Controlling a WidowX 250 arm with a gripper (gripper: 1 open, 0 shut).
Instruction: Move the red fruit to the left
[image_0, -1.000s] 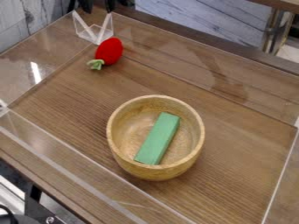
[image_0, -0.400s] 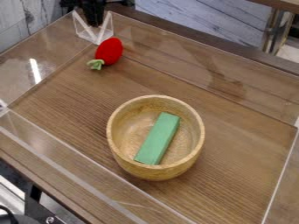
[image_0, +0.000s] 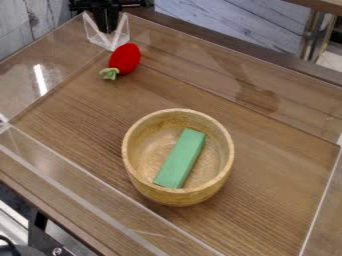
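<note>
The red fruit (image_0: 124, 57) is a small strawberry with a light green stem end (image_0: 108, 74). It lies on the wooden table at the back left, close to the clear wall. My gripper (image_0: 103, 14) is a dark shape coming in at the top edge, just above and behind the fruit and not touching it. Only its lower part shows, and its jaws are too dark and cut off to read. It holds nothing that I can see.
A wooden bowl (image_0: 140, 140) stands in the middle front with a flat green block (image_0: 181, 157) in it. Clear acrylic walls (image_0: 27, 75) ring the table, and a clear folded corner piece (image_0: 96, 35) stands next to the fruit.
The gripper has lowered slightly toward the fruit. The fruit, bowl and block have not moved.
</note>
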